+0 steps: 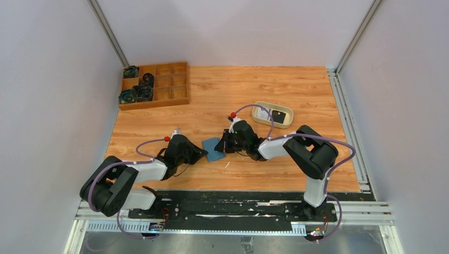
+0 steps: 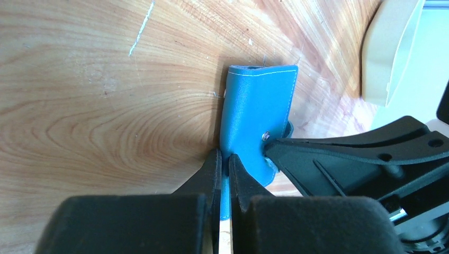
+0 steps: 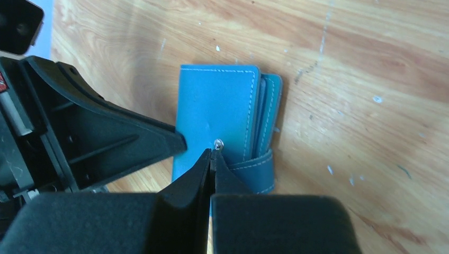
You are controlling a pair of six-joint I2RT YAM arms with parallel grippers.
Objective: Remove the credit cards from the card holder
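The teal-blue card holder (image 1: 212,150) lies closed on the wooden table between my two grippers. My left gripper (image 2: 225,159) is shut on its near edge, and the blue material shows between the fingers. In the left wrist view the holder (image 2: 259,100) stands up from that pinch. My right gripper (image 3: 212,153) is shut, its tips right at the metal snap of the holder (image 3: 217,106), beside the strap (image 3: 259,172). I cannot tell whether the strap is pinched. No credit cards show in the holder.
A cream oval tray (image 1: 256,117) sits just behind the right gripper, holding a dark flat piece and a white one. At the back left stands a wooden compartment box (image 1: 153,105) with dark coiled items. Grey walls enclose the table on three sides.
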